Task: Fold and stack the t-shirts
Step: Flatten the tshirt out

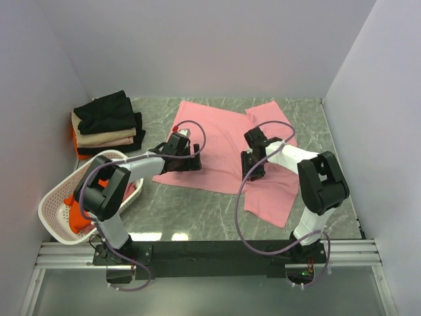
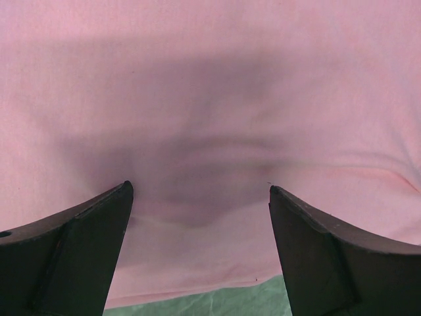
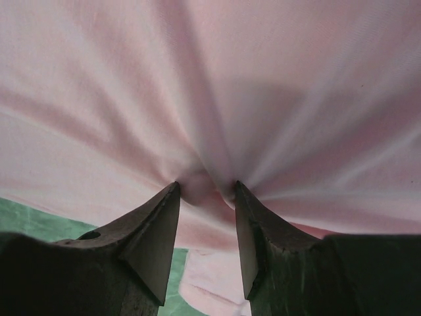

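A light pink t-shirt (image 1: 217, 141) lies spread across the middle of the green table, one part reaching toward the front right. My left gripper (image 1: 187, 161) hovers over its near left edge, jaws wide open (image 2: 200, 187) with only flat pink cloth (image 2: 210, 79) under them. My right gripper (image 1: 253, 168) is down on the shirt's middle right. Its jaws stand half closed (image 3: 206, 185) with a ridge of pink cloth (image 3: 263, 79) bunched between the tips, and wrinkles fan out from it. A stack of folded t-shirts (image 1: 108, 122), black over beige and orange, sits back left.
A white perforated basket (image 1: 52, 197) stands at the front left beside the left arm, with an orange-red shirt (image 1: 79, 214) in it. Grey walls close in the table at the left, back and right. A black rail (image 1: 210, 250) with the arm bases runs along the near edge.
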